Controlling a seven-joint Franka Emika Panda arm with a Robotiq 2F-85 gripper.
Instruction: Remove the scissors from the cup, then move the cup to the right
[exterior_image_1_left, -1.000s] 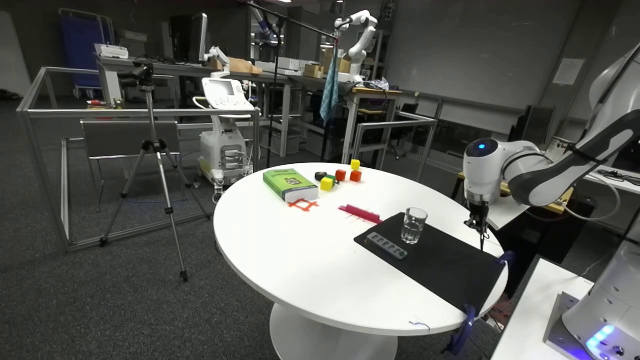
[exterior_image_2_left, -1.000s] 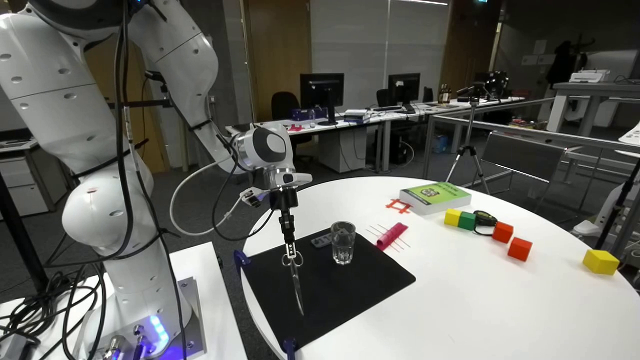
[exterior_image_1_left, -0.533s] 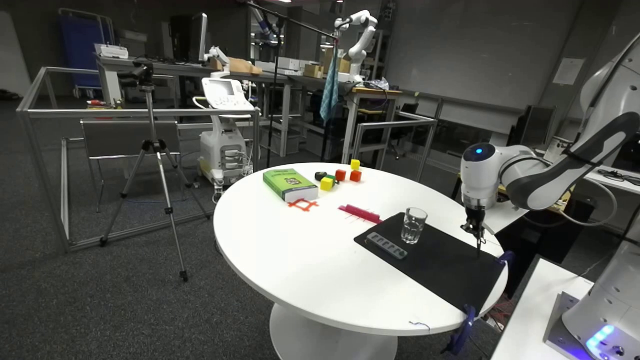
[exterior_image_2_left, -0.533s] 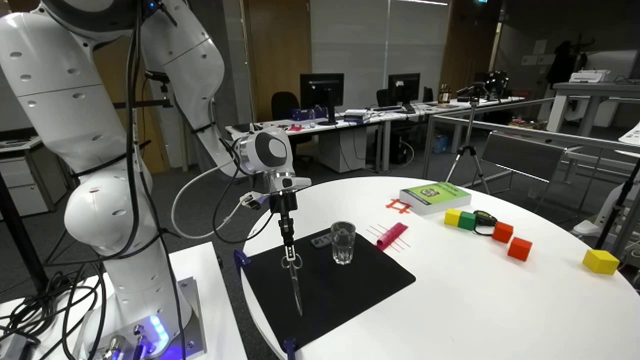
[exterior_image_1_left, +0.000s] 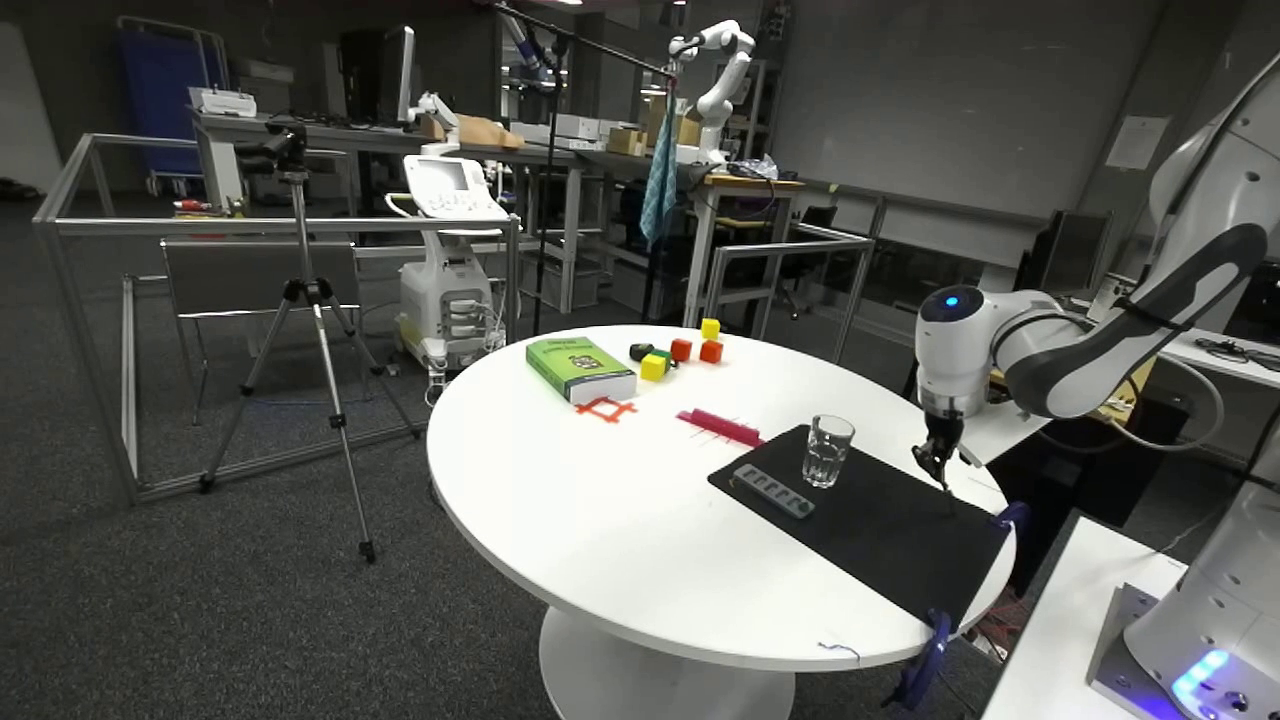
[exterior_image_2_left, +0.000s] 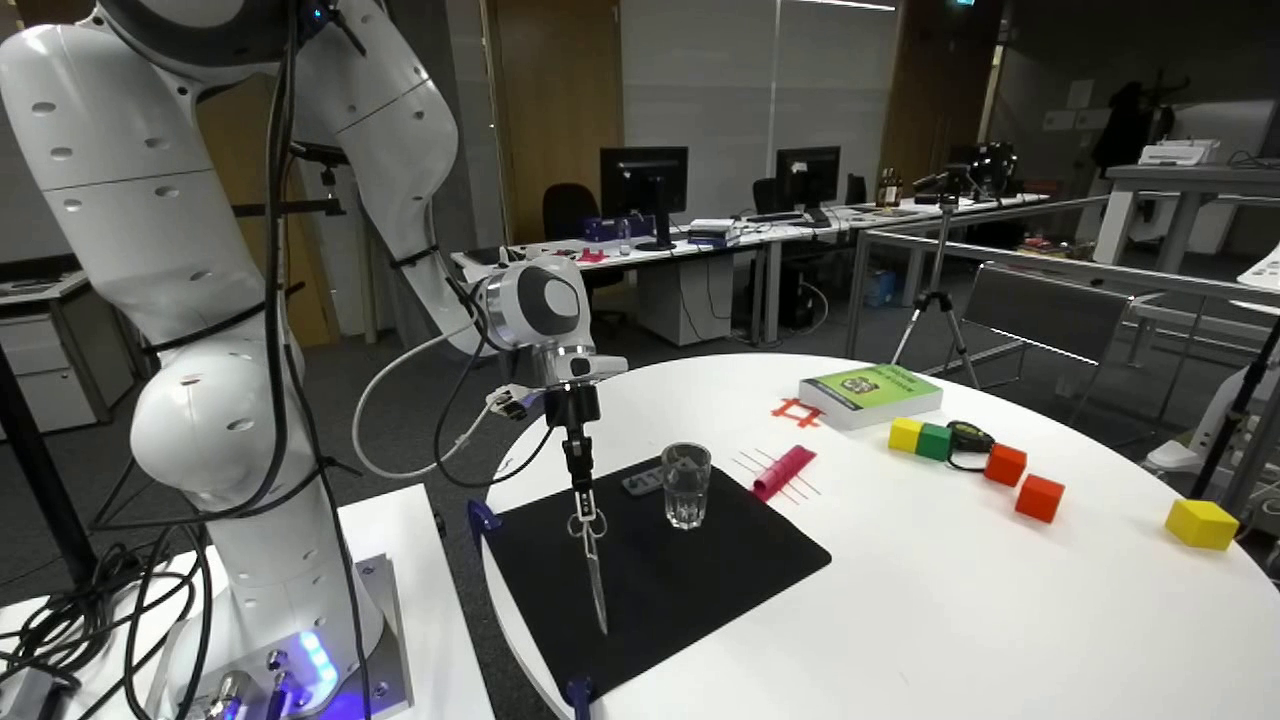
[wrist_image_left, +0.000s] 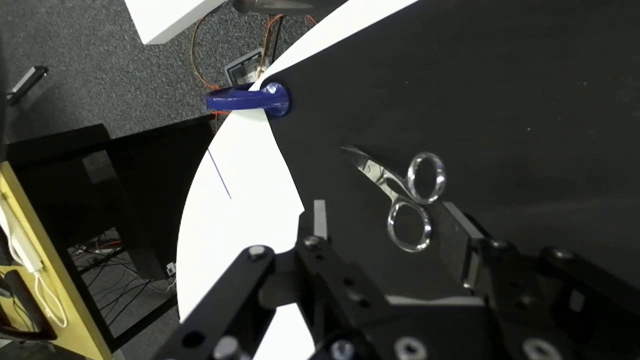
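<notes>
Having just spread the black two-fingered claw (wrist_image_left: 391, 220) around silver metal scissors (wrist_image_left: 377, 175), left of the clear glass tumbler (exterior_image_2_left: 686, 487) in an exterior view; apparently freed, leaving the tumbler's move.

No word can be read with certainty. The green book (exterior_image_1_left: 560, 372), lying near the edge of the bench (exterior_image_1_left: 560, 510), carries on its cover some printed letters (exterior_image_1_left: 579, 346) and an emblem (exterior_image_1_left: 584, 362); the letters are too small to read. In the wrist view, the metal of the scissors (wrist_image_left: 382, 178) bears one small curved mark (wrist_image_left: 370, 168), similar to an S, but I cannot tell surely. The white sheet (exterior_image_1_left: 1137, 142), upright in the background of an exterior view, is too far to read.
</notes>
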